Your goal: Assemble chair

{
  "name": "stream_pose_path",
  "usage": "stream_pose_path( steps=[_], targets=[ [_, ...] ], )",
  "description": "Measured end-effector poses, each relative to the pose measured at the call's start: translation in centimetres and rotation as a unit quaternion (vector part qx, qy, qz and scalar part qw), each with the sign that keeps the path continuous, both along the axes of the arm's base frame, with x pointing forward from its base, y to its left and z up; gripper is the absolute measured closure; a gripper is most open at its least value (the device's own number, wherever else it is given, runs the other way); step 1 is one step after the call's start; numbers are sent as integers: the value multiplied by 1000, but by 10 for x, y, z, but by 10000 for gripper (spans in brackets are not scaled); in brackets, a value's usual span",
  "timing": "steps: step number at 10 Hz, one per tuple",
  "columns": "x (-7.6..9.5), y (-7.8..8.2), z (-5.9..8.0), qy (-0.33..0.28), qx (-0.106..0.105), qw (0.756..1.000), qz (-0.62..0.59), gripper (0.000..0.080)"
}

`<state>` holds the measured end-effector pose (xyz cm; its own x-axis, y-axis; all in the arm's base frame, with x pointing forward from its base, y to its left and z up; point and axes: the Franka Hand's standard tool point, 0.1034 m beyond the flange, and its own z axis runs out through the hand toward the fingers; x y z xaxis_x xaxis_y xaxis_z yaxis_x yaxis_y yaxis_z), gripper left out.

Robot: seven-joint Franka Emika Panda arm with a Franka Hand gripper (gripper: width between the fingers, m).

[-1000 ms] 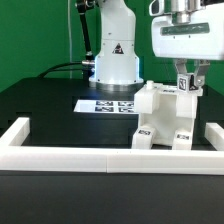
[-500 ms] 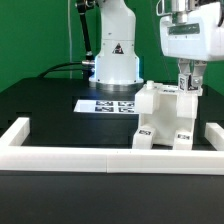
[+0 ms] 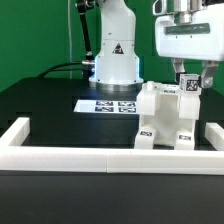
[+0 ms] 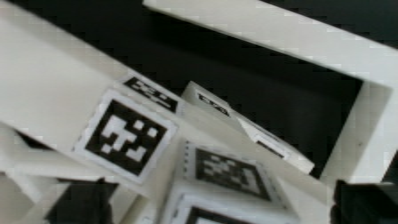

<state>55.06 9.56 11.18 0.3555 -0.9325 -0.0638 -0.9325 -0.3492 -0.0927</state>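
**A:** White plastic chair (image 3: 163,120), see it?
**B:** Yes. Tipped over on the black table (image 3: 40,115), near the edge on the exterior view's right, just behind the long white rail (image 3: 100,158).
**A:** Put together, or in bits?
**B:** Looks joined into one blocky thing, with black-and-white square tags (image 4: 125,132) stuck on.
**A:** And the gripper (image 3: 190,80)?
**B:** Hanging right over the chair, at its side on the exterior view's right. Spread wide, with grey fingers (image 3: 179,77) down on either side of the tagged top piece (image 3: 188,88). Not pinching it, by the look of it.
**A:** Touching at all?
**B:** Cannot tell. Too small to see.
**A:** Anything else on the table?
**B:** Yes, the flat marker board (image 3: 105,104), lying near the middle, just beside the chair on the exterior view's left. Behind that, the arm's white base (image 3: 115,65), at the back edge.
**A:** And close up, from the wrist view?
**B:** Mostly tags, big and tilted, on white pieces, with black showing between.
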Motion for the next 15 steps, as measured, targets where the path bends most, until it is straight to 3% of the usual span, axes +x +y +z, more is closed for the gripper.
stream_pose_path(
  steps=[1,5,7,10,11,13,15],
  targets=[
    [0,0,-1,-3,-1,1000,19,155],
    [0,-1,-1,-16,-12,985,172,150],
    [3,-4,3,-16,-29,956,290,150],
    [6,-8,5,-26,-38,911,409,150],
    [6,-7,5,-27,-47,887,459,150],
    [5,-5,4,-26,-51,872,486,150],
    [5,-6,4,-26,-51,872,486,416]
  ],
)
